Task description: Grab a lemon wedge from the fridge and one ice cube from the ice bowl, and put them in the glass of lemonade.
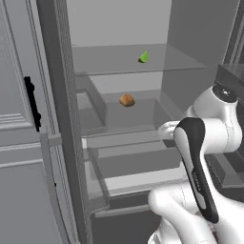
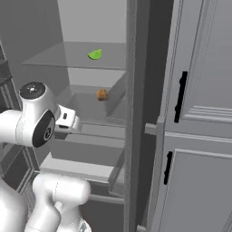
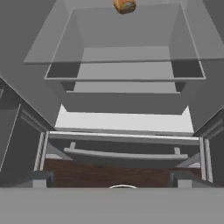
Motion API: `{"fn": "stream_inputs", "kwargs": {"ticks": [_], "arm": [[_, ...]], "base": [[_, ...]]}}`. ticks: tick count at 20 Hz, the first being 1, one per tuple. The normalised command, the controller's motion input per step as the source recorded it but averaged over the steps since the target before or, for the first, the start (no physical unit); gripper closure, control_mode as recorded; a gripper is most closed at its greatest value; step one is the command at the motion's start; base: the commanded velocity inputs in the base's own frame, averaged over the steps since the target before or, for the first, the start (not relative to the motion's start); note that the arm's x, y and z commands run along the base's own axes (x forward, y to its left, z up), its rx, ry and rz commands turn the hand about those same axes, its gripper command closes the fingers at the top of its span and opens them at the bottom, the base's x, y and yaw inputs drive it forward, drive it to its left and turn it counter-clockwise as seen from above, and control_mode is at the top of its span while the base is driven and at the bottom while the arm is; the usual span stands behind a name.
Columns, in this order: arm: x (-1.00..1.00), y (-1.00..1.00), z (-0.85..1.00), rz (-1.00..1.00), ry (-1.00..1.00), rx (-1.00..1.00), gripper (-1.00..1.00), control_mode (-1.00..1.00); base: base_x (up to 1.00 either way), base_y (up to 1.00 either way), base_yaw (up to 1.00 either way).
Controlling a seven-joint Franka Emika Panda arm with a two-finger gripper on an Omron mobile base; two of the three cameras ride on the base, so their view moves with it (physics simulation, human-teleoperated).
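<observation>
1. The fridge (image 1: 119, 28) stands open before the robot, and the fetching of the wedge looks to be the step in hand; nothing has been picked up yet.
2. The wedge (image 1: 143, 57) lies on the upper shelf (image 1: 95, 59), towards its right side and near the back, with bare shelf around it. In the right base view it sits at (image 2: 95, 55), about mid-shelf.
3. One shelf down, an orange-brown lump (image 1: 127, 100) rests on the clear glass above a bin. In the hand view it sits at the top edge (image 3: 124, 5). It is not the target.
4. The arm (image 1: 195, 162) is bent up in front of the lower shelves, well below the wedge. The hand camera looks into the lower bins and drawer, not at the upper shelf.
5. The claw's tips are not clear in the pictures; by its reading the jaws stand wide apart, and nothing is held.
6. Next move, as I judge it: raise the hand to the upper shelf, reach in towards the wedge, and line up the jaws on either side of it before closing. The wedge is tiny, so the aim must be close, and the shelf front must be cleared on the way in.
7. No brands, labels or writing can be read anywhere.
</observation>
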Motion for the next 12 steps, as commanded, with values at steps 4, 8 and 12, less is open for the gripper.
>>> {"fn": "stream_inputs", "kwargs": {"ticks": [4, 8, 12], "arm": [[0.0, 0.0, 0.0, 0.0, 0.0, 0.0, -1.0, 1.0], [0.0, 0.0, 0.0, 0.0, 0.0, 0.0, -1.0, -1.0], [0.03, 0.0, 0.57, 0.0, -0.05, 0.0, -1.0, -1.0]], "base": [[0.72, 0.0, 0.0], [0.06, 0.0, 0.0], [0.0, 0.0, 0.0]]}}
